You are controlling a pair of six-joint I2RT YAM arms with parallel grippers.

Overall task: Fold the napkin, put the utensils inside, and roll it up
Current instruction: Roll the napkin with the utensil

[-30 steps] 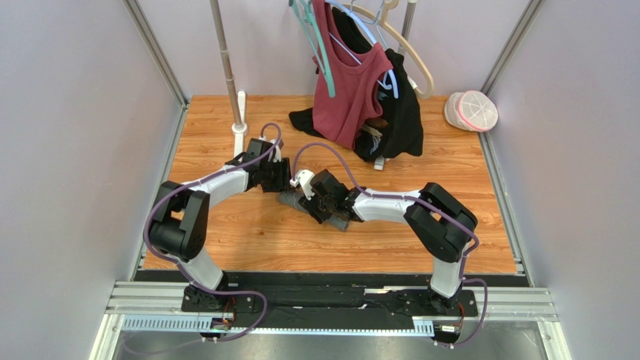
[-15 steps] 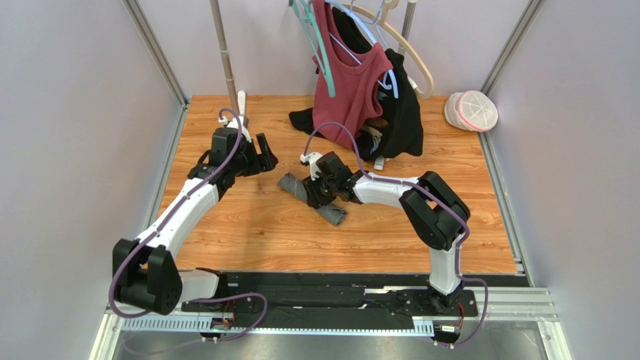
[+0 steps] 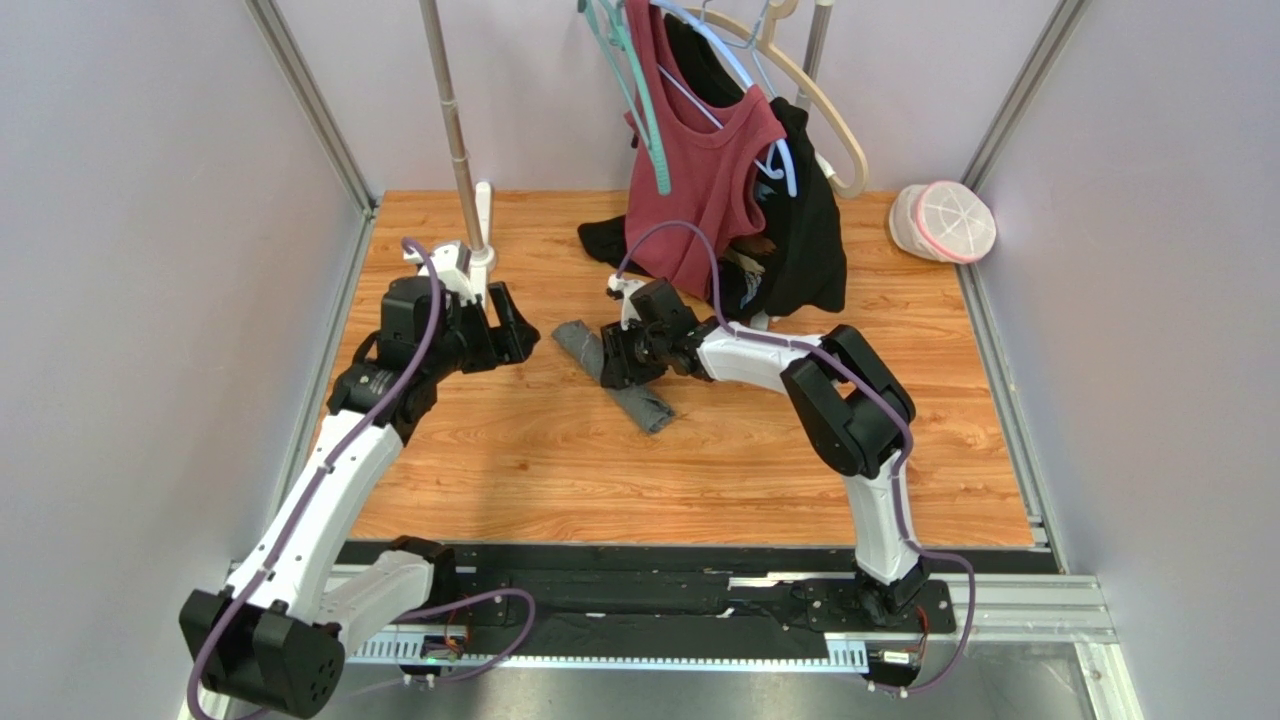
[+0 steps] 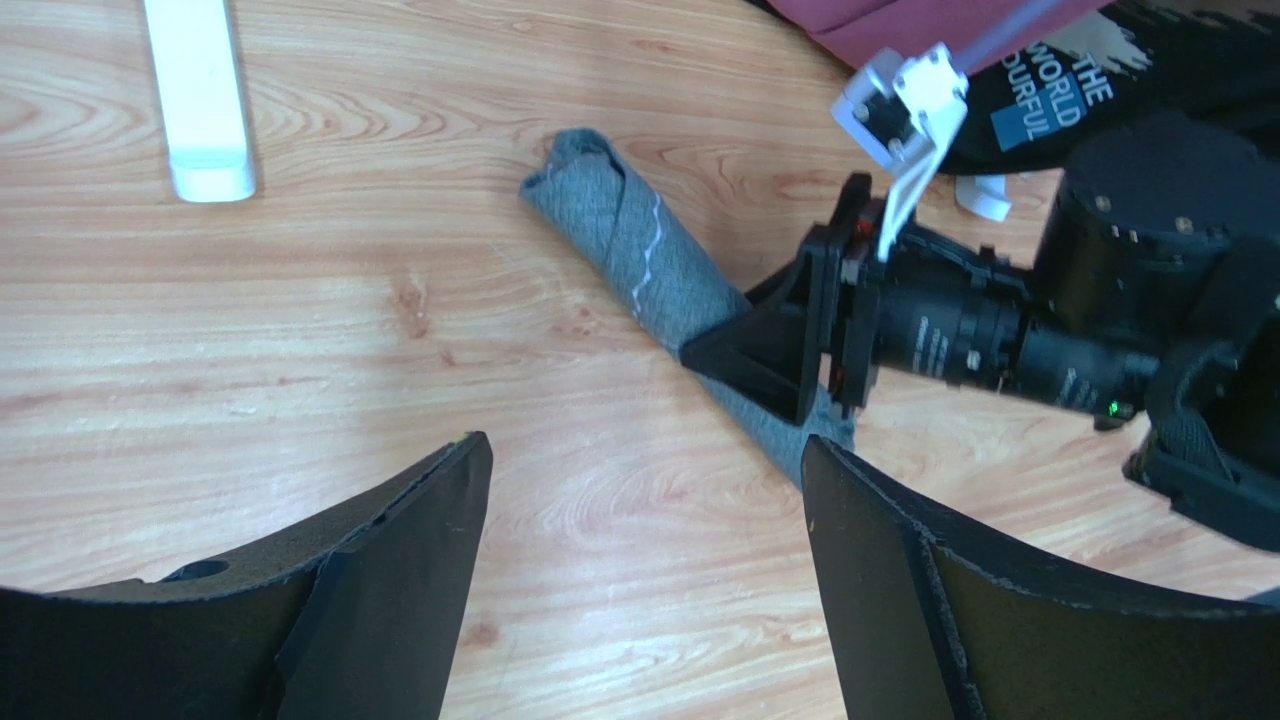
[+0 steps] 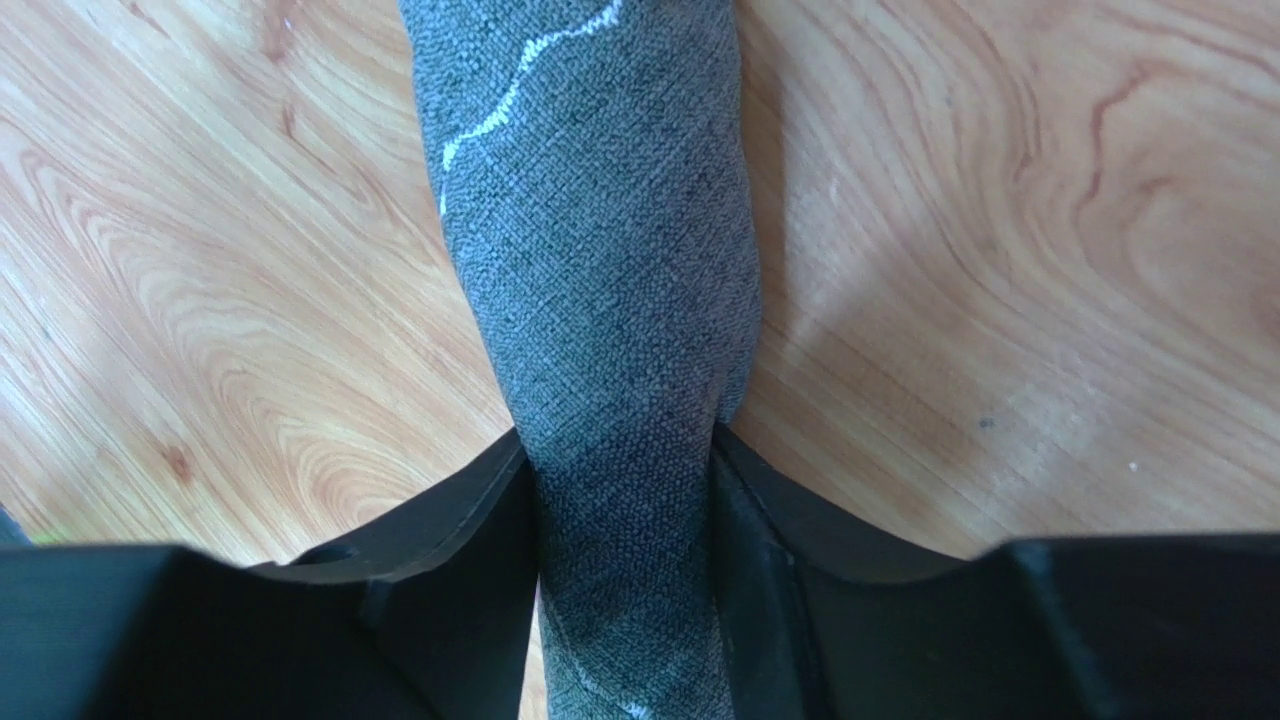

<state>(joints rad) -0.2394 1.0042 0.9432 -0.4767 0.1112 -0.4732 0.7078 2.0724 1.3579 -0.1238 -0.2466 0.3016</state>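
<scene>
The napkin (image 3: 579, 342) lies on the wooden table as a tight dark grey roll, running diagonally from upper left to lower right. The right wrist view shows its weave and a pale stitched line (image 5: 601, 225). My right gripper (image 3: 624, 360) is shut around the middle of the roll, one finger pressed to each side (image 5: 619, 450). My left gripper (image 3: 504, 323) hovers to the left of the roll, apart from it, jaws wide open over bare wood (image 4: 639, 450). From the left wrist the napkin (image 4: 646, 263) lies ahead, with the right gripper on it. The utensils are hidden.
A maroon top (image 3: 699, 180) and a black garment (image 3: 804, 240) hang on hangers at the back, reaching the table just behind the right wrist. A metal pole (image 3: 451, 105) with a white base (image 4: 196, 90) stands behind the left gripper. A pink-white cap (image 3: 944, 222) lies back right.
My left gripper opened wider, rose and drew back to the left. My right gripper kept its hold and shifted the roll a little toward the back.
</scene>
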